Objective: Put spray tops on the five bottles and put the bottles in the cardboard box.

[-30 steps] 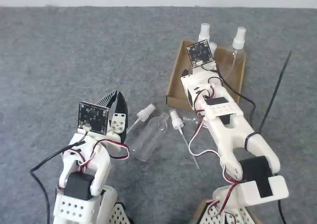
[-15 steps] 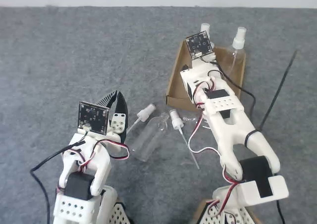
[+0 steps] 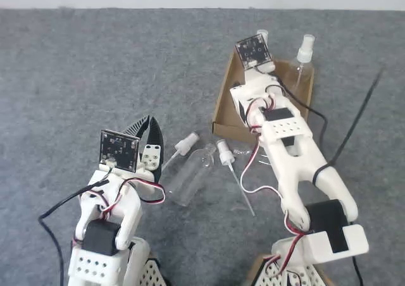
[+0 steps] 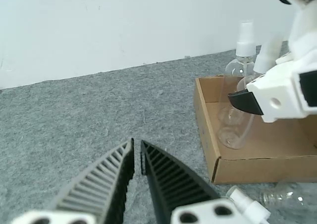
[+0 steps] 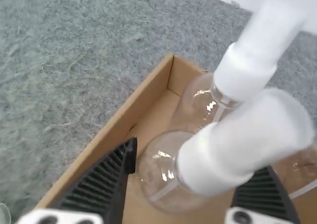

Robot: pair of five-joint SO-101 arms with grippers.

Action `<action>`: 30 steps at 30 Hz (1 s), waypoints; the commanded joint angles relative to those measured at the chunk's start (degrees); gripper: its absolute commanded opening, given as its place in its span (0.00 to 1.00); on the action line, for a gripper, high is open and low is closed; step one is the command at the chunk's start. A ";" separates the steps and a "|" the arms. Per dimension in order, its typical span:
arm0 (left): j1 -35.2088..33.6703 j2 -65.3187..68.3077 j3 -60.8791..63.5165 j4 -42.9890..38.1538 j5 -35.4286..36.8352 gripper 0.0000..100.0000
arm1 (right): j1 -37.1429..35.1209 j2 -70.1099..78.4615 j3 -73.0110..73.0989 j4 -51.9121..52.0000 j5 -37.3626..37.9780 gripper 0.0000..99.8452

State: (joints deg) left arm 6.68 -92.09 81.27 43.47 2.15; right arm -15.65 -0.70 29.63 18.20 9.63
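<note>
1. Grey carpet [image 3: 95, 64] lies underneath; at lower left the left gripper [image 4: 137, 150] is clenched on nothing, well apart from any bottle.
2. Centre: two loose spray tops [image 3: 185, 144] lie either side of one bare bottle [image 3: 193, 171], which lies flat.
3. Upper right: the right gripper [image 5: 193, 164] has a capped bottle [image 5: 161, 177] between its open fingers inside the cardboard box [image 3: 223, 102], which holds three capped bottles.

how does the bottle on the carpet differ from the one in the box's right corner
The carpet bottle lies on its side; the box bottle stands upright. The box bottle wears a white spray top; the carpet bottle's neck is bare. Both are clear.
</note>
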 commanded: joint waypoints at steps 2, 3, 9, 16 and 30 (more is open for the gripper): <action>-0.18 0.53 -0.57 -1.93 -0.26 0.01 | -0.84 -4.79 -6.15 2.68 -0.44 0.26; -0.18 0.53 -0.57 -1.93 -0.26 0.01 | -0.84 -4.79 -6.51 2.68 -0.44 0.26; -0.18 0.53 -0.57 -1.93 -0.26 0.01 | -0.84 -5.23 -7.12 2.77 0.79 0.26; -0.18 0.53 -0.57 -1.93 -0.26 0.01 | -0.84 -5.23 -12.84 9.71 4.66 0.26; -0.18 0.53 -0.57 -1.93 -0.26 0.01 | -4.00 -5.32 -33.58 28.88 4.92 0.26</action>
State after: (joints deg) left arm 6.68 -92.09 81.27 43.47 2.15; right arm -18.46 -0.70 3.52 42.37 13.14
